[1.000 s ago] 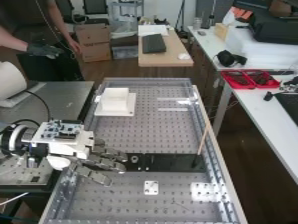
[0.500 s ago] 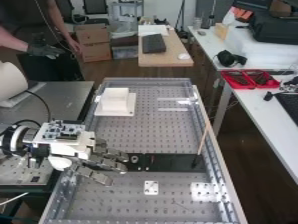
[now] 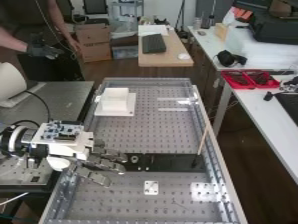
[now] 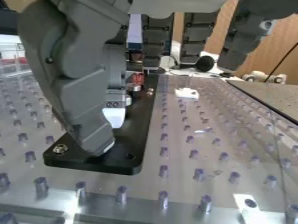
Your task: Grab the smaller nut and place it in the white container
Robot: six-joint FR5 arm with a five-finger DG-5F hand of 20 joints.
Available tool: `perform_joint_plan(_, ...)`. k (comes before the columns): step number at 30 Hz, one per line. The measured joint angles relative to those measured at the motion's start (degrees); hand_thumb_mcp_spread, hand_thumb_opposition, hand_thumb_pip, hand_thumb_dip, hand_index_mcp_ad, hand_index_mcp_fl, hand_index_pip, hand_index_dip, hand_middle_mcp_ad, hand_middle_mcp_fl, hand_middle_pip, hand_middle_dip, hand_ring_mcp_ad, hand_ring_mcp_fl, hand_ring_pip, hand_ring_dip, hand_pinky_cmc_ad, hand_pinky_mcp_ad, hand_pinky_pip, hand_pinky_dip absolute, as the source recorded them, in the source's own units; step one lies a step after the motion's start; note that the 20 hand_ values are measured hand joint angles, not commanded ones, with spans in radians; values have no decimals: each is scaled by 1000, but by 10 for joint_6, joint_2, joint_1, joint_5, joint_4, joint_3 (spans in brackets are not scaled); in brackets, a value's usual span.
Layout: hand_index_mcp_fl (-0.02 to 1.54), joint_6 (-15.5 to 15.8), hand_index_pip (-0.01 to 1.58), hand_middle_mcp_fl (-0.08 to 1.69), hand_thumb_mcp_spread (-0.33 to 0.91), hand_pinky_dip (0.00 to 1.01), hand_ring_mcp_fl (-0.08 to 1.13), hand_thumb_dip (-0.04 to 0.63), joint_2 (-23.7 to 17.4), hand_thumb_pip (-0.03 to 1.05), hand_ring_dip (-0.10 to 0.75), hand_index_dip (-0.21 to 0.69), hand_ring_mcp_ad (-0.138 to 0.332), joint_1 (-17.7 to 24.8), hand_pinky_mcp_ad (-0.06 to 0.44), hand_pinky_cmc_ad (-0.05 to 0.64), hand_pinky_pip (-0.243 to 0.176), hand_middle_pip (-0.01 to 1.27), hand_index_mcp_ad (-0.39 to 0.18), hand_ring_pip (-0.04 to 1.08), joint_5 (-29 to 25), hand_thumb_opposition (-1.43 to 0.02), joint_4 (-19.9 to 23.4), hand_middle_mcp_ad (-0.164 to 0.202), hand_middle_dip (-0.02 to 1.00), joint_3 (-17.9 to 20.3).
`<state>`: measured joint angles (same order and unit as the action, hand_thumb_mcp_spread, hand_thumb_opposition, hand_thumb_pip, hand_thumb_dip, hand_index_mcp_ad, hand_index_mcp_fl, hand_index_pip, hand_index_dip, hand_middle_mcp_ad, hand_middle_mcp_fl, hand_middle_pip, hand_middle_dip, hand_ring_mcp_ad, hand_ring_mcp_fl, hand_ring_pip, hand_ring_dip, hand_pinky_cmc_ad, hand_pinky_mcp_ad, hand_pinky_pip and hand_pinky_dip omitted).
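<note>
1. Hardly any change here: the hand (image 3: 73,150) edges along the black bar (image 3: 176,162) a touch, then eases back to about where it was a second ago. No lift, no clear approach.
2. For the task, that reads as a pause or a fine adjustment just ahead of the pick; nothing is gained or lost by it.
3. Fingers (image 3: 94,175) now: reaching out fairly straight, spread with gaps between them, pinching nothing that I can see.
4. And there's the target! What I take for the smaller nut (image 4: 60,148) sits on the bar, just beyond the fingertips. Whether they touch, I can't tell.
5. The white container (image 3: 116,96) waits well apart, further up the bench, so the nut's trip is all ahead.
6. Which way does the nut point? It looks to be lying flat, its hole facing up.
7. Long axis: none to speak of, it's roundish. Any side should do for a pinch, though being so low, it could slip or skid.
</note>
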<state>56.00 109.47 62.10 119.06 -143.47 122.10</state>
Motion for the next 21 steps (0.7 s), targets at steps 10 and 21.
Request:
perform_joint_plan(10,297,-1,1520,10,522,195,0,220,1,600,124,75,115,0,264,312,-75,136,-241,87,-1,-915,2,-16,288,0)
perform_joint_plan(21,302,-4,1525,10,545,195,0,230,1,613,127,87,115,4,264,312,-75,136,-243,87,-5,-923,-2,-16,288,-1)
